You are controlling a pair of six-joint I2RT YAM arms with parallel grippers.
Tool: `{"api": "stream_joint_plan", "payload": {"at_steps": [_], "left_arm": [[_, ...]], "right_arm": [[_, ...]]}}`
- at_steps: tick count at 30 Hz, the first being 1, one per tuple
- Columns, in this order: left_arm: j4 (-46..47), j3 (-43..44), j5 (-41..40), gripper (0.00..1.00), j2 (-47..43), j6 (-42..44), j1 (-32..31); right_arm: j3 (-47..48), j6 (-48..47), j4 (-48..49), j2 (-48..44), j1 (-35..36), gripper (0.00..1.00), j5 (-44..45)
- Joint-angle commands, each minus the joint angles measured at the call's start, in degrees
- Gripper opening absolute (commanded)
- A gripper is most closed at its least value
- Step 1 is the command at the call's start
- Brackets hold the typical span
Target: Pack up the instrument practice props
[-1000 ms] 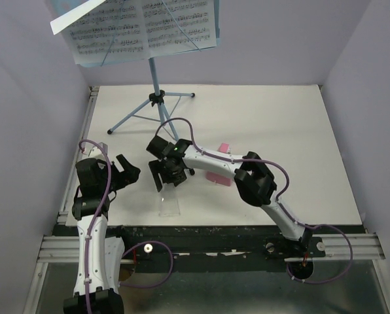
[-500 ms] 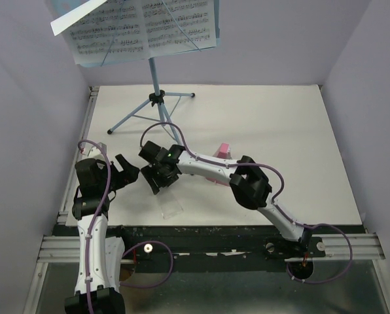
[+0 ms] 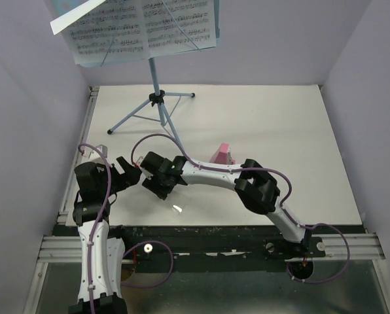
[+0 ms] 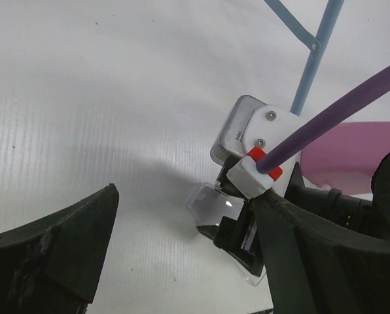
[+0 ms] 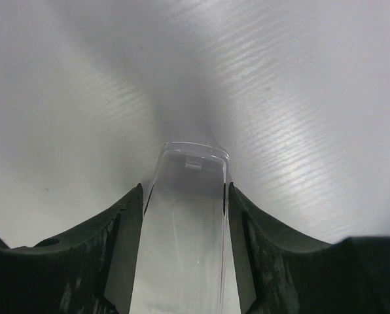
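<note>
The right arm lay stretched low across the white table (image 3: 280,124) toward the left, elbow bent near the front edge and wrist tipped down. The right gripper (image 5: 185,196) had its fingers closed in against both long sides of a clear plastic cover (image 5: 192,160) low on the table. The left arm stood folded at the left edge. The left gripper (image 3: 125,171) was spread wide, held nothing, and faced the right gripper. The pink metronome (image 3: 222,155) sat just behind the right forearm. The light-blue music stand (image 3: 157,98) stood at the far left, with sheet-music pages (image 3: 142,26) on its desk.
</note>
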Motion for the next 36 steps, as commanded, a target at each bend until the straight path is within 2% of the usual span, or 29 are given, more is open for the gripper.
{"api": "stream_joint_plan", "payload": {"at_steps": [1, 4, 6, 8, 17, 25, 32, 36], "left_arm": [[2.26, -0.52, 0.07, 0.93, -1.36, -0.64, 0.77], [2.79, -0.70, 0.77, 0.93, -1.71, -0.56, 0.77], [2.97, -0.79, 0.95, 0.93, -1.97, -0.55, 0.76], [3.14, -0.79, 1.39, 0.93, -2.32, -0.47, 0.85], [3.93, -0.88, 2.53, 0.96, -2.41, -0.20, 0.85], [3.85, -0.79, 3.68, 0.96, -1.80, -0.11, 0.94], [2.80, 0.26, 2.63, 0.96, -1.97, 0.41, 0.94], [1.39, 1.41, 0.96, 0.95, -2.33, 1.03, 1.20]], "right_arm": [[-8.33, -20.01, 0.08, -2.07, 0.93, 0.52, -0.63], [-10.89, -28.02, -1.32, -4.10, 0.85, 0.52, -7.30], [-11.94, -32.78, -3.16, -5.33, 0.76, 0.58, -11.26], [-12.73, -34.20, -4.39, -6.29, 0.67, 0.70, -13.03], [-10.02, -24.20, -7.29, -9.20, 0.50, 1.00, -9.44], [-10.01, -16.80, -9.76, -8.85, 0.41, 0.96, -11.54], [-8.96, -19.08, -12.04, -7.44, -1.35, 0.90, -11.72], [-6.95, -25.83, -14.76, -6.22, -1.97, 0.85, -11.54]]}}
